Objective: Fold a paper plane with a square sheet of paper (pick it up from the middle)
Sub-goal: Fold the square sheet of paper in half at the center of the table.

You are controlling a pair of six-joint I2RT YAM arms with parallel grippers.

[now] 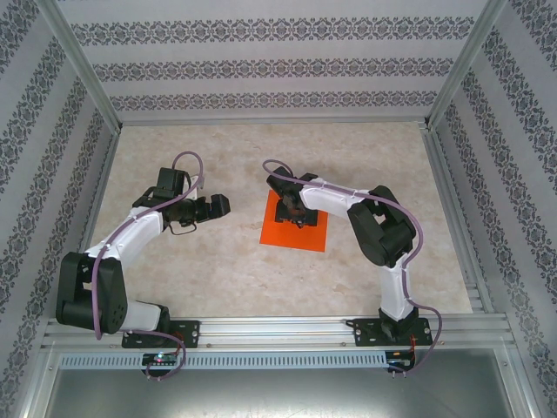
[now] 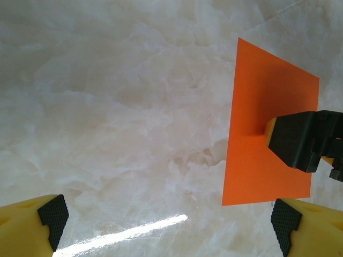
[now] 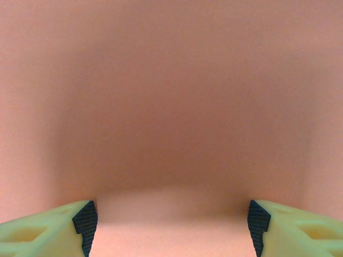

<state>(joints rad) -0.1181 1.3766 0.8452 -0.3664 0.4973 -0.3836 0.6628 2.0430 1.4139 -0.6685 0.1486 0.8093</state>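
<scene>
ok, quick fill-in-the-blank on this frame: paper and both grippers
1. The paper lying flat is ___ in colour.
2. The right gripper is down at the paper's ___.
3. The left gripper hangs over bare table, jaws ___.
Missing words: orange; middle; open.

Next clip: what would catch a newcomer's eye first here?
The bright orange sheet of paper stands out, lying flat on the pale marble table just right of centre. The right hand is planted on its middle with fingers apart, while the left hand hovers wide open just to its left.
</scene>
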